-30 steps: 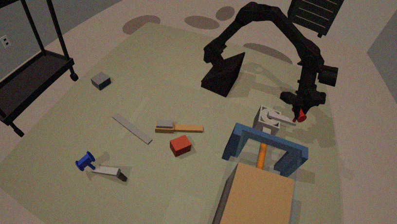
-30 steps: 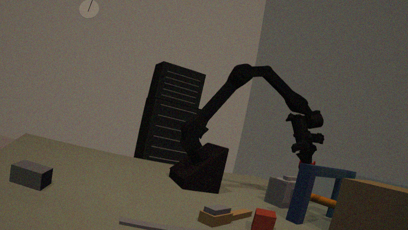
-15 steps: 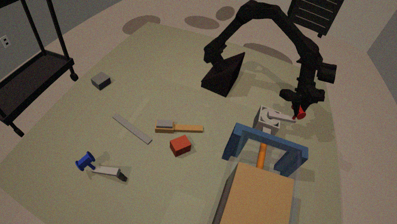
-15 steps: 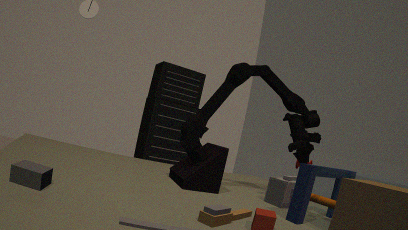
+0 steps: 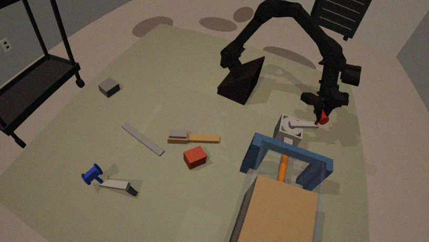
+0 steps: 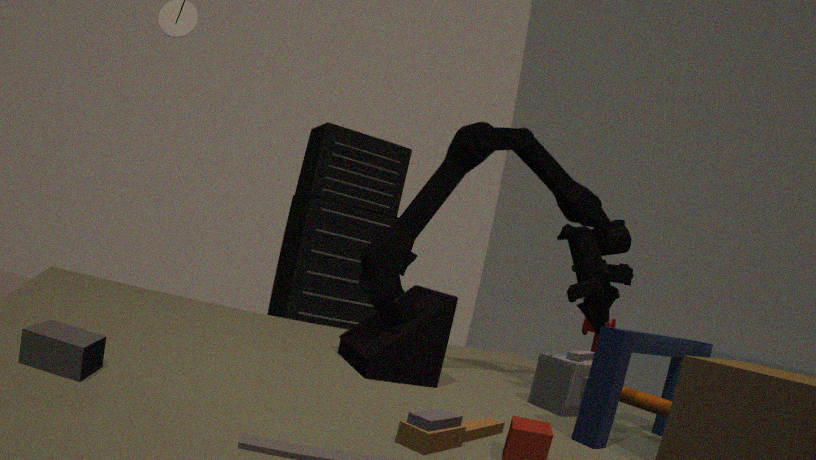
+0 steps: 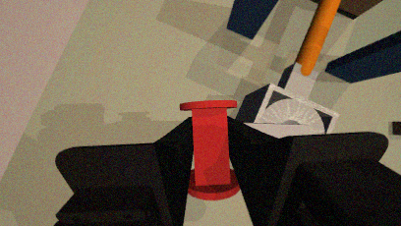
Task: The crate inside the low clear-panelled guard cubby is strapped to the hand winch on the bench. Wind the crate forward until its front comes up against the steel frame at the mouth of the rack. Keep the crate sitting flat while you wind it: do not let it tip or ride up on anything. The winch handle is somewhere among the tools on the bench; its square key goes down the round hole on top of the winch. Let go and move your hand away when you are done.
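Observation:
My gripper (image 5: 321, 117) (image 6: 597, 326) (image 7: 207, 121) is shut on the upright red knob of the winch handle. The handle's pale arm (image 5: 305, 124) (image 7: 275, 129) lies level across the top of the grey winch (image 5: 278, 128) (image 6: 553, 381) (image 7: 290, 112), its inner end over the winch's round centre. The key itself is hidden. An orange strap (image 5: 283, 168) (image 6: 645, 401) (image 7: 319, 36) runs from the winch through the blue frame (image 5: 294, 150) (image 6: 602, 388) (image 7: 251, 17) to the tan crate (image 5: 279, 210) (image 6: 742, 411). The crate looks flat, with a gap between its front and the frame.
Clear panels flank the crate. A red block (image 5: 195, 157) (image 6: 528, 437), a tan tool with a grey top (image 5: 203, 138) (image 6: 482, 429), a flat grey bar (image 5: 142, 139), a blue-knobbed crank (image 5: 92, 174) and a grey block (image 5: 109, 86) (image 6: 54, 351) lie elsewhere on the bench.

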`<state>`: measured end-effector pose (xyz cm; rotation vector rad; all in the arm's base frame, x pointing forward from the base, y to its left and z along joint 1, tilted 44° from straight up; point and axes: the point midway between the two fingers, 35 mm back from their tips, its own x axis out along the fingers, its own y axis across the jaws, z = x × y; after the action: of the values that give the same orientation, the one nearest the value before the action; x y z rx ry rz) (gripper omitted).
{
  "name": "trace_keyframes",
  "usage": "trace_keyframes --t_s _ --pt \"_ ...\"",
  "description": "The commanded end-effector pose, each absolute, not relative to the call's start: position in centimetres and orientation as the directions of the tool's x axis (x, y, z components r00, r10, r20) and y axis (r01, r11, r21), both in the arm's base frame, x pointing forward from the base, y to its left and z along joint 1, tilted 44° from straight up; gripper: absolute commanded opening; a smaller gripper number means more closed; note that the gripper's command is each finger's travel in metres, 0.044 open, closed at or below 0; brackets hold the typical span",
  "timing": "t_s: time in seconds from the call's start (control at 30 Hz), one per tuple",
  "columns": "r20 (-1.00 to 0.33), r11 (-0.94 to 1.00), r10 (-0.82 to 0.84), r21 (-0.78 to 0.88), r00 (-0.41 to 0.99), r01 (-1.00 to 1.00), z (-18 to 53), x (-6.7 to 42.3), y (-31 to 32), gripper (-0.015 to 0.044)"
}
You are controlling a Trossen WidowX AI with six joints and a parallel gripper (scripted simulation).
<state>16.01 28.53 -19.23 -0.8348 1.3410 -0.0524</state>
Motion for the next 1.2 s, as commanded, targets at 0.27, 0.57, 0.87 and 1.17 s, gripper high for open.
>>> trace_keyframes --t_s 0.27,0.57,0.87,1.17 --pt "-0.831 0.711 -0.495 -0.555 0.254 -0.431 -18.8 14.2 27.9 0.0" --pt "-0.831 0.711 -0.495 -0.555 0.253 -0.432 -18.3 13.4 27.5 0.0" --pt "-0.831 0.711 -0.495 -0.555 0.252 -0.432 -17.9 12.7 27.1 0.0" --pt "-0.831 0.711 -0.496 -0.555 0.252 -0.432 -17.4 12.1 26.7 0.0"
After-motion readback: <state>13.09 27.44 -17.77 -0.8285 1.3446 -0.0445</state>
